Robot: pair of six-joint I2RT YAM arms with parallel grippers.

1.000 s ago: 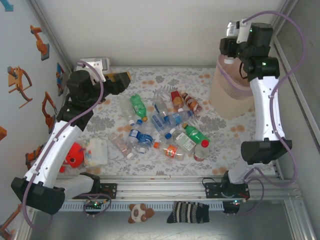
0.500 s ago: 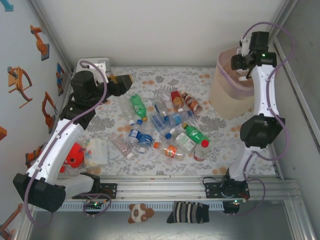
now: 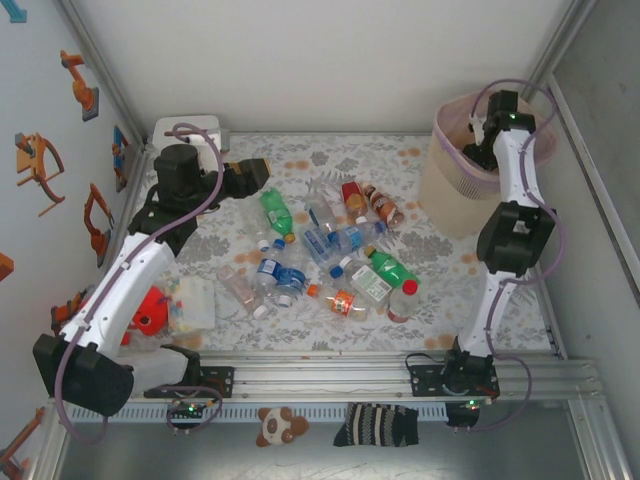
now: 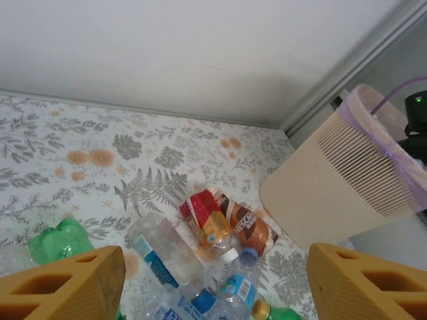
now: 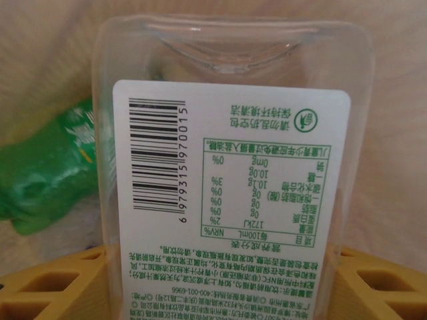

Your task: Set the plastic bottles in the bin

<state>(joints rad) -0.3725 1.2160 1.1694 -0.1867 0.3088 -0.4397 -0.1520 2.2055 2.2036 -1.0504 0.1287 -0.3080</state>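
Observation:
Several plastic bottles (image 3: 330, 250), clear, green and red-labelled, lie in a loose pile mid-table. My left gripper (image 3: 248, 174) hovers open over the pile's back-left edge, holding nothing. In the left wrist view its yellow fingers (image 4: 67, 283) frame a red-labelled bottle (image 4: 210, 220), a brown one (image 4: 248, 227) and a clear one (image 4: 163, 257). The beige bin (image 3: 460, 195) with pink liner stands at the back right. My right gripper (image 3: 482, 135) reaches into its mouth, opening around a clear bottle with a white label (image 5: 227, 167). A green bottle (image 5: 47, 173) lies below it inside the bin.
A clear container with a red object (image 3: 165, 310) sits at the near left. A white box (image 3: 185, 130) stands in the back-left corner. Walls close in the left, back and right sides. A metal rail (image 3: 320, 375) runs along the front edge.
My right arm has swung down and back, bringing the held bottle from above the bin into its mouth. My left gripper has drifted slightly right toward the pile.

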